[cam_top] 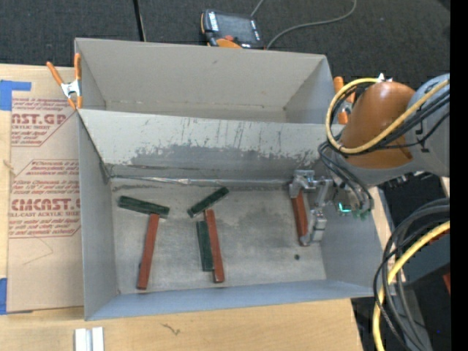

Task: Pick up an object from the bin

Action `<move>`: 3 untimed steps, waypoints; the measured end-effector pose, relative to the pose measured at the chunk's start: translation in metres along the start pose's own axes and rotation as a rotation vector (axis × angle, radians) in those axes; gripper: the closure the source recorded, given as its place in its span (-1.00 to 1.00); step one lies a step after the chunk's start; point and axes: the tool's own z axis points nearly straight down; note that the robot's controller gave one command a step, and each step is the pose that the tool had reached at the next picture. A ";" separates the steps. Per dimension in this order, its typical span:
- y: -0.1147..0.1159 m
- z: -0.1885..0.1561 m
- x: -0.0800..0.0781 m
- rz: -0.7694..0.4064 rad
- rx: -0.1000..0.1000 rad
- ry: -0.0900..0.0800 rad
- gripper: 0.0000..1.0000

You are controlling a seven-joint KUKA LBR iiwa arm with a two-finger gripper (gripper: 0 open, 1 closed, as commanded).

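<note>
The grey metal bin (205,79) holds six things: three reddish-brown flat sticks (146,251) (213,243) (300,218) and three dark green flat sticks (144,207) (208,202) (202,246).

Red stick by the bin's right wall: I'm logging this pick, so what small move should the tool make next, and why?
Probably ease straight down onto the red stick: the tool sits over it, and it lies alone, apart from the other sticks.
</note>
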 end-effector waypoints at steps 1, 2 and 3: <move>0.007 0.061 -0.009 -0.870 0.000 -0.003 -1.00; 0.006 0.060 -0.005 -0.671 0.002 -0.009 -1.00; -0.022 0.059 -0.018 -0.901 -0.002 -0.013 -1.00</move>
